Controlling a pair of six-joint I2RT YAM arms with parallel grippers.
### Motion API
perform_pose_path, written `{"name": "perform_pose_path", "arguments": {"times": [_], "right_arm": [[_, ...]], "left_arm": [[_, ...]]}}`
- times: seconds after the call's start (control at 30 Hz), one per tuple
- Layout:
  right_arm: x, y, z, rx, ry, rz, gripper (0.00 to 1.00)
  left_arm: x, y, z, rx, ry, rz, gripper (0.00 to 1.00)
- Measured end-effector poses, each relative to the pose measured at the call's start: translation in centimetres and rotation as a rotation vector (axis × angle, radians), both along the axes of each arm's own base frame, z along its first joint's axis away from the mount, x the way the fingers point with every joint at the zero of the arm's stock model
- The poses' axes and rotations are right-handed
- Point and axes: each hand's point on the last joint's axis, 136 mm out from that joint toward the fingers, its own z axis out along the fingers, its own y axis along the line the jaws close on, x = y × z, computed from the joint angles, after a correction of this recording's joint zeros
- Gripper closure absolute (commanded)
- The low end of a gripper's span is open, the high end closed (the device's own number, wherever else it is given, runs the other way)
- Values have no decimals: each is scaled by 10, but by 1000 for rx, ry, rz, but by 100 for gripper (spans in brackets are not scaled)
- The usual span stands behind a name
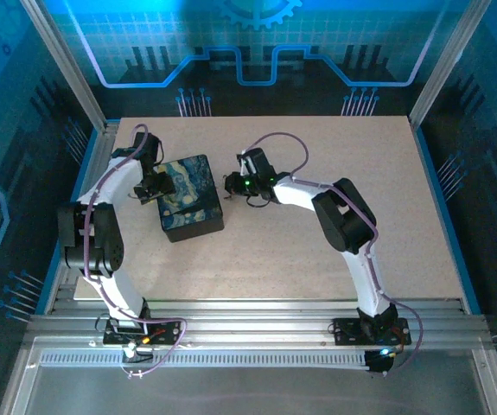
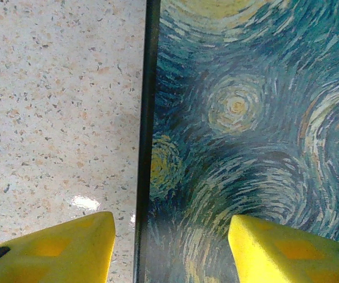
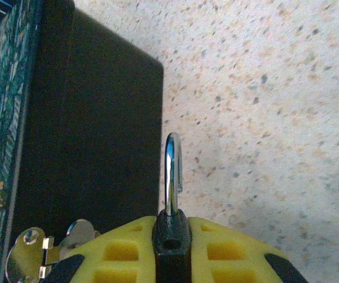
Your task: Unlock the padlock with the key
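Padlock is clamped in the right fingers, shackle outward, just beside the box; the box's clasp is beside it. Left fingers stand apart over the box edge. A loose pinch may let the padlock twist free

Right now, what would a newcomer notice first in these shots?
The box printed with a swirling blue-and-yellow painting, left of centre on the speckled table. Then the padlock clamped in the right gripper beside the box's dark wall, silvery shackle sticking out. The left gripper hangs open astride one edge of the box's lid.
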Motion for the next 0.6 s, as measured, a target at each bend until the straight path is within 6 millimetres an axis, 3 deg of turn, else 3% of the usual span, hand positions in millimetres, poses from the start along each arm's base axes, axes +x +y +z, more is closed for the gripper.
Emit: {"name": "perform_pose_path", "arguments": {"times": [0.17,0.3,0.37,0.43,0.6], "right_arm": [[0,-16,0,-46,-12,-15,94],[-15,-50,0,-105,15,-48,83],[-21,-77,-1,-131,25,-80,72],[-26,-111,-4,-168,40,-129,55],[-40,-187,-6,-254,61,-238,40]], "left_arm": [[0,-2,1,-14,-1,-3,43],[2,-7,1,-45,-7,-13,42],[4,-12,0,-69,-7,-25,42],[6,-17,0,-91,-9,-42,42],[13,-40,-1,-128,-29,-108,41]]}}
